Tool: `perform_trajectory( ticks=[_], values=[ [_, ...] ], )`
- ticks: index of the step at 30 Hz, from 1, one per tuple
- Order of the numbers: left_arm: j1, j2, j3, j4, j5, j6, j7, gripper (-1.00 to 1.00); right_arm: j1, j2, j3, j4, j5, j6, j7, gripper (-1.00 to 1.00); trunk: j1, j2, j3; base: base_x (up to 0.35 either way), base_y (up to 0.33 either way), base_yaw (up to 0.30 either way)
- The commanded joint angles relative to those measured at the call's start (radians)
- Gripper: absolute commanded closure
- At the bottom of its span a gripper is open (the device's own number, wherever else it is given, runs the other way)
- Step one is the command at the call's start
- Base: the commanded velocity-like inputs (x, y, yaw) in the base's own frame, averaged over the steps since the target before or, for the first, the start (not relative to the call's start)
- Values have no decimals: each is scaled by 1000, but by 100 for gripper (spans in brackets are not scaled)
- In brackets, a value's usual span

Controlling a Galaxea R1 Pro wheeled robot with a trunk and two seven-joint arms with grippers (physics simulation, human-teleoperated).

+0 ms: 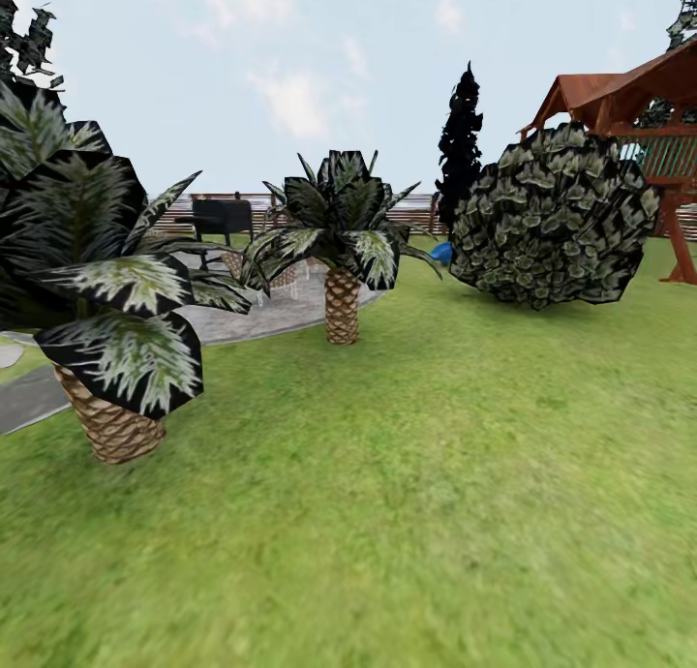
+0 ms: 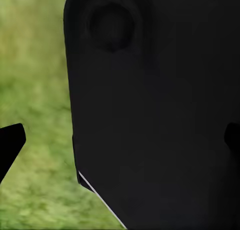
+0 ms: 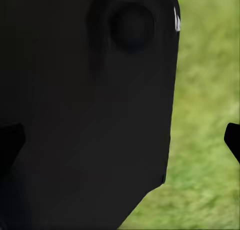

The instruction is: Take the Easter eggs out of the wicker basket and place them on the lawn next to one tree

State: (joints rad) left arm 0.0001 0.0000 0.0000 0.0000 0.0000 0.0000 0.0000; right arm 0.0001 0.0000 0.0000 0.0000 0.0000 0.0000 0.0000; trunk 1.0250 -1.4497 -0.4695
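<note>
Under both pincers lies only lawn (image 1: 436, 513), each pincer's tips wide apart and empty, no eggs or basket anywhere near yet; those eggs look smooth and slippery, best gripped round the middle.

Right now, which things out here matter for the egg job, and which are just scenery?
Part of the job: the lawn, two short palms, dark thin tree.

Just scenery: round leafy bush, wooden play structure, fence, paved patch.
</note>
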Motion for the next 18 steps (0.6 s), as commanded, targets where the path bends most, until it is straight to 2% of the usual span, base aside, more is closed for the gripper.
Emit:
perform_trajectory(
  ticks=[1, 8, 14, 18],
  values=[
    [6, -3, 0, -6, 5, -2, 1, -100, -6, -3, 3, 5, 2, -3, -6, -100, 0, 0, 0, 0, 0, 20],
    [8, -3, 1, -35, 5, -6, 2, -100, -46, -6, 2, -19, -2, -26, -9, -100, 0, 0, 0, 0, 0, -21],
    [8, -3, 2, -57, 5, -6, 2, -100, -80, -6, 2, -44, -2, -59, -9, -100, 0, 0, 0, 0, 0, -258],
    [8, -3, 2, -58, 5, -6, 2, -100, -80, -6, 2, -45, -2, -81, -9, -100, 0, 0, 0, 0, 0, -262]
  ],
)
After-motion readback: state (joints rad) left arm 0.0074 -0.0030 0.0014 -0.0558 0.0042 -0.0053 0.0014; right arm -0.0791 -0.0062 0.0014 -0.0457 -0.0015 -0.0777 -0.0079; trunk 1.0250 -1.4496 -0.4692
